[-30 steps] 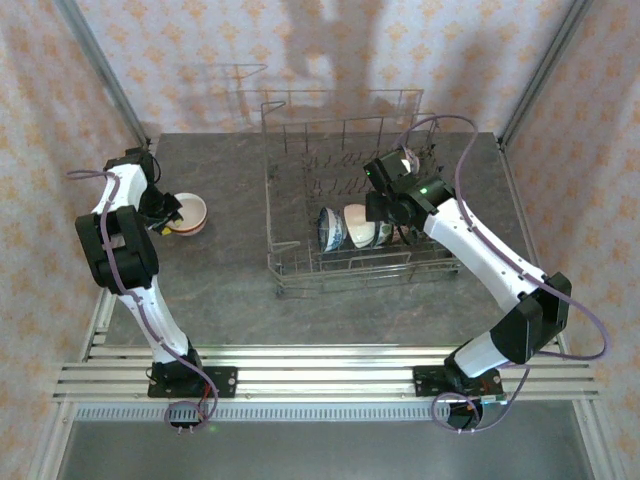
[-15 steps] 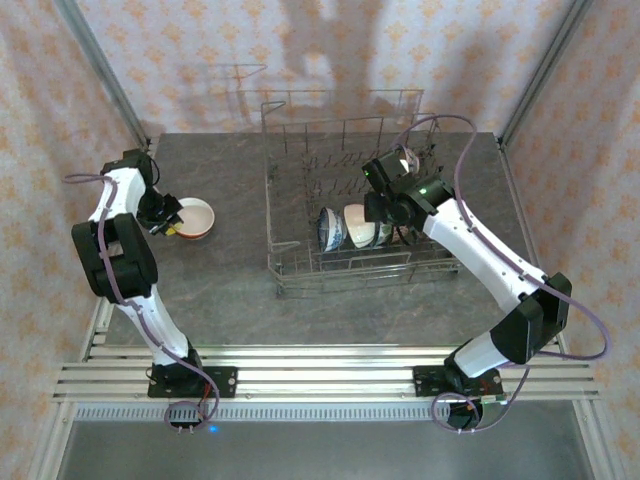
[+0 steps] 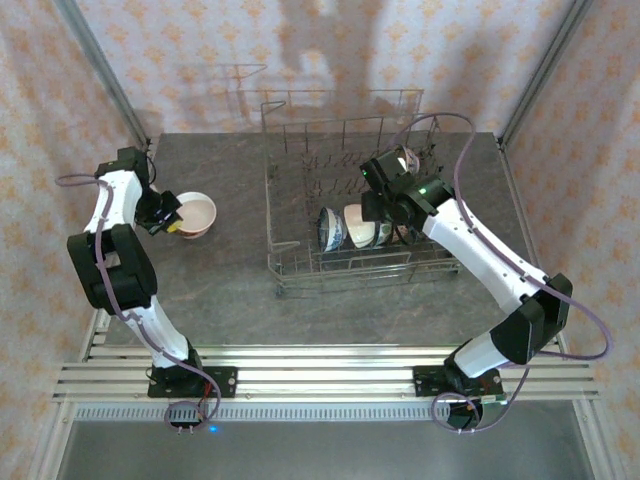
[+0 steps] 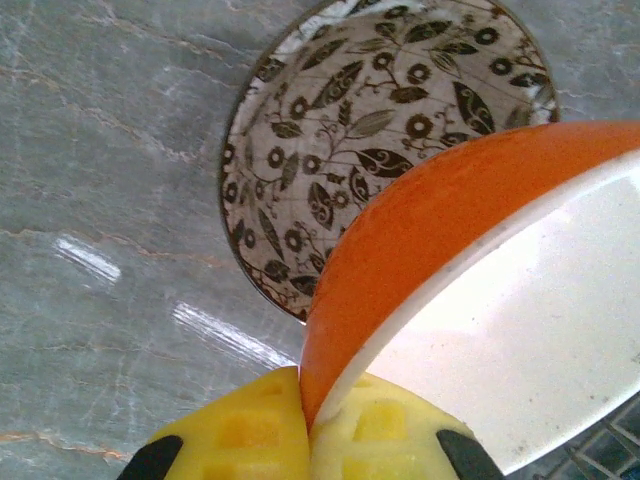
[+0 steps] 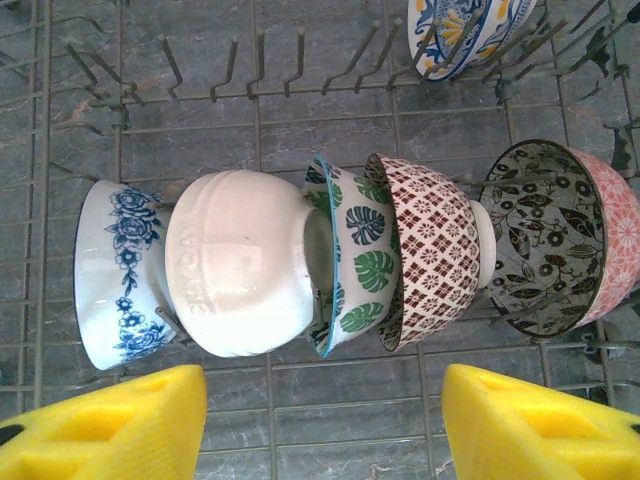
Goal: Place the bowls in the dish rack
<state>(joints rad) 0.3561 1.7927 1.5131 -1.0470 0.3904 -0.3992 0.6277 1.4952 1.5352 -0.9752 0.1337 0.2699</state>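
Left wrist cam: left claw (image 4: 305, 430) clamped on rim of orange bowl (image 4: 420, 230), tilted over a leaf-pattern bowl (image 4: 330, 130) by the worktop (image 3: 230, 290) left edge, w/ bare stone around. Right claw (image 5: 325, 430) spread apart, empty, above dish rack (image 3: 340, 128) by near row of bowls. 6 bowls (image 5: 240, 265) among tines: 5 in a row, 1 beyond. 2 outside.
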